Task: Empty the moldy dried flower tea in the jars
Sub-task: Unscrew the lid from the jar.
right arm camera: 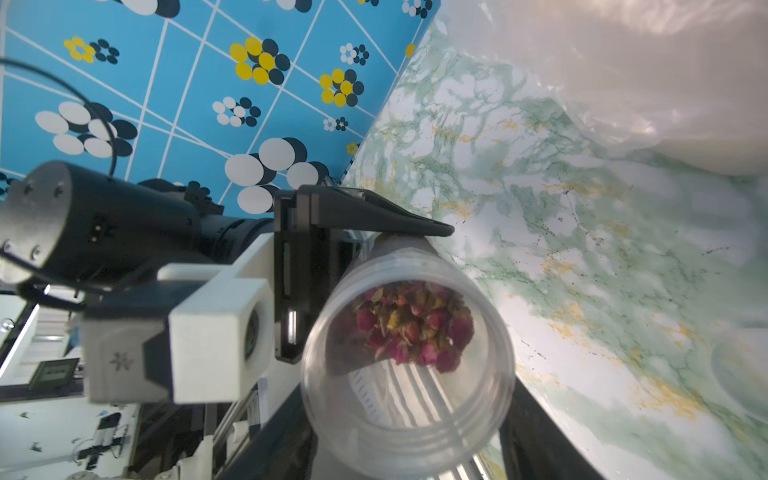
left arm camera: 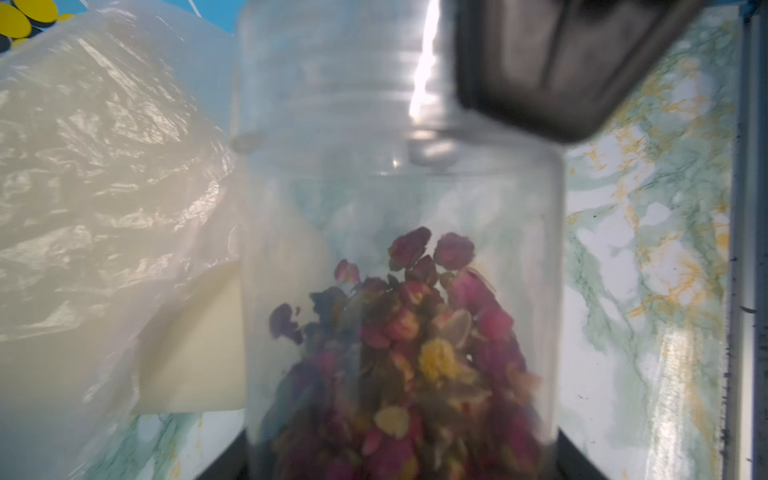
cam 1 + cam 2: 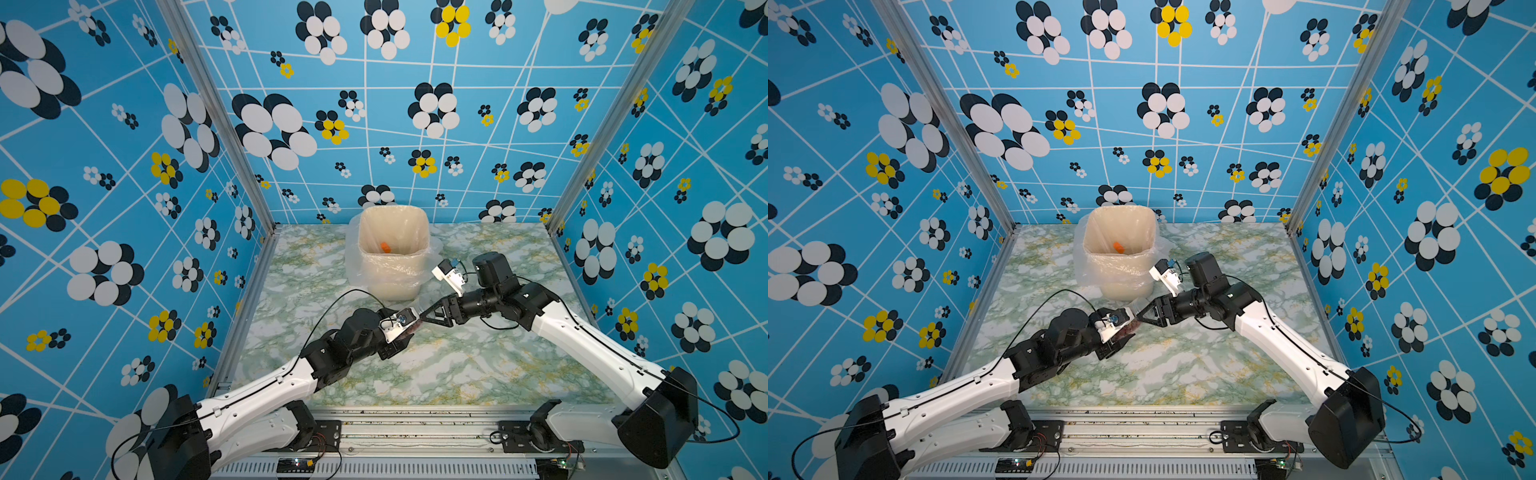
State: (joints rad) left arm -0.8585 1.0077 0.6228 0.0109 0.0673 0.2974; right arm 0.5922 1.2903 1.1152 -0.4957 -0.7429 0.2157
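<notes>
Left hand [image 3: 1120,331] clamps the jar [image 2: 399,208] of dried flower tea [image 2: 407,340] — right hand [image 3: 423,318] flanks its blurred mouth; we cannot tell its grip.

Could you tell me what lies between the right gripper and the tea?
Only the empty clear mouth end of the jar, which the right gripper grips; the right wrist view shows the tea heaped at its base.

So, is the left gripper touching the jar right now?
Touching. In the right wrist view, a finger of the left gripper lies flat against the jar, with no gap.
</notes>
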